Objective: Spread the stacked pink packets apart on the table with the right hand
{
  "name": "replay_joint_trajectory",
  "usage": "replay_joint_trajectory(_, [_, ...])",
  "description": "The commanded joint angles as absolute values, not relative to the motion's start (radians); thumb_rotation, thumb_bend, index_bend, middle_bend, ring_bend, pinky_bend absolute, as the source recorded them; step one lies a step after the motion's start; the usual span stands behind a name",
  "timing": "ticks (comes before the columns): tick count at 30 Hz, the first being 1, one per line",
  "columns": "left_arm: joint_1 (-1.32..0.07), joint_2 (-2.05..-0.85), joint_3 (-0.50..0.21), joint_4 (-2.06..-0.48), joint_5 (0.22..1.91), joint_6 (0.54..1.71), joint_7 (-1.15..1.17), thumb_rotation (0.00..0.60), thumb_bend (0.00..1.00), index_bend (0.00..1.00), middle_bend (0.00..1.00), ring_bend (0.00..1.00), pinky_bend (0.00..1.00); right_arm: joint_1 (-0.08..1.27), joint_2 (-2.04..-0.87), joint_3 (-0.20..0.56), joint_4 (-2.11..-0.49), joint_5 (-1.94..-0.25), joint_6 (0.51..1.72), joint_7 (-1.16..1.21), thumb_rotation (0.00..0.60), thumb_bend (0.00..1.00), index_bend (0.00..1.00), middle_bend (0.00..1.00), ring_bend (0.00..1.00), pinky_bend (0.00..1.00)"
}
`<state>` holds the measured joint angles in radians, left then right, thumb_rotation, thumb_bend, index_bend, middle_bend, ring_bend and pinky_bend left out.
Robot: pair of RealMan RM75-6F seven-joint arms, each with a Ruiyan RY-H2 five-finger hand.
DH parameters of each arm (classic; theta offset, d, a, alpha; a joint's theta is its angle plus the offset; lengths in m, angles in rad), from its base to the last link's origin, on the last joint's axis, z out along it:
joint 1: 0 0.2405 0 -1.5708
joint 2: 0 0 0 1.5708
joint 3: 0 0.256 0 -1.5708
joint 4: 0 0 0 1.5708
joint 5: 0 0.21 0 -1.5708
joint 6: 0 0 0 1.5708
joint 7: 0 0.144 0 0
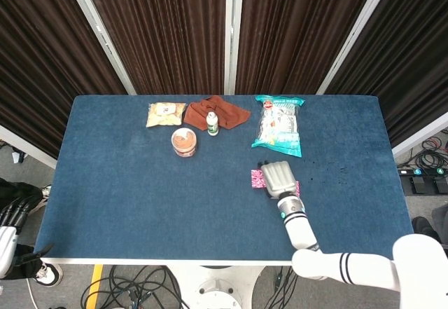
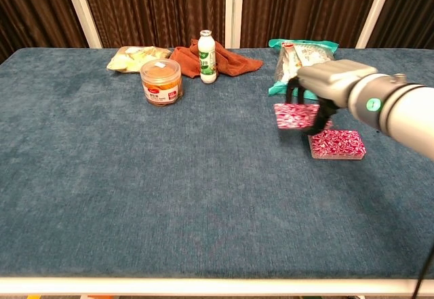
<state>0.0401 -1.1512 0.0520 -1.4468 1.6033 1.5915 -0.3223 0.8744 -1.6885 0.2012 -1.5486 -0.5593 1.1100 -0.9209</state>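
Note:
My right hand (image 1: 278,177) (image 2: 328,86) holds one pink patterned packet (image 1: 257,178) (image 2: 295,116) between fingers and thumb, just above the blue table (image 1: 140,197). In the chest view the packet tilts its face toward the camera. The second pink packet (image 1: 295,188) (image 2: 337,144) lies flat on the table, just right of the held one and nearer the front edge. In the head view my wrist partly covers it. My left hand (image 1: 10,218) is held beside the table's left edge, its fingers loose and holding nothing.
Along the back stand a teal snack bag (image 1: 279,125) (image 2: 305,68), a small white bottle (image 1: 212,122) (image 2: 207,57), a brown cloth (image 1: 222,110), a yellow snack bag (image 1: 165,113) and an orange jar (image 1: 185,142) (image 2: 161,82). The teal bag lies just behind my right hand.

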Motion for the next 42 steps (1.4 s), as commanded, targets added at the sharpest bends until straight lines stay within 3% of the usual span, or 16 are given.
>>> replay_joint_trajectory(1, [0.041, -1.149, 0.051, -1.446, 1.602, 1.594, -0.327, 0.6, 0.13, 0.11, 0.08, 0.0, 0.11, 0.925, -1.754, 0.232, -1.483, -0.515, 1.087, -0.956, 0.6, 0.28, 0.44, 0.42, 0.75, 0.83])
replay_joint_trajectory(8, [0.045, -1.143, 0.048, -1.438, 1.597, 1.598, -0.346, 0.6, 0.13, 0.11, 0.08, 0.0, 0.11, 0.99, -1.857, 0.26, -1.361, -0.476, 1.059, -0.975, 0.6, 0.28, 0.44, 0.42, 0.75, 0.83])
replay_joint_trajectory(15, [0.049, -1.141, 0.047, -1.429, 1.594, 1.602, -0.361, 0.6, 0.13, 0.11, 0.08, 0.0, 0.11, 1.003, -1.889, 0.249, -1.312, -0.474, 1.046, -0.975, 0.6, 0.27, 0.43, 0.39, 0.75, 0.83])
replay_joint_trajectory(20, [0.049, -1.143, 0.047, -1.425, 1.594, 1.601, -0.364, 0.6, 0.13, 0.11, 0.08, 0.0, 0.11, 1.005, -1.87, 0.246, -1.34, -0.431, 1.03, -0.996, 0.6, 0.14, 0.24, 0.22, 0.76, 0.83])
replay_joint_trajectory(26, [0.049, -1.146, 0.048, -1.422, 1.595, 1.598, -0.361, 0.6, 0.13, 0.11, 0.08, 0.0, 0.11, 1.004, -1.843, 0.241, -1.375, -0.426, 1.028, -0.988, 0.6, 0.12, 0.1, 0.13, 0.77, 0.83])
replay_joint_trajectory(34, [0.05, -1.147, 0.049, -1.422, 1.597, 1.598, -0.358, 0.6, 0.13, 0.11, 0.08, 0.0, 0.11, 0.948, -1.716, 0.201, -1.56, -0.518, 1.124, -0.952, 0.6, 0.11, 0.08, 0.16, 0.77, 0.83])
replay_joint_trajectory(42, [0.047, -1.155, 0.056, -1.422, 1.605, 1.589, -0.342, 0.6, 0.13, 0.11, 0.08, 0.0, 0.11, 0.864, -1.551, 0.12, -1.7, -0.463, 1.149, -0.931, 0.6, 0.1, 0.1, 0.16, 0.77, 0.83])
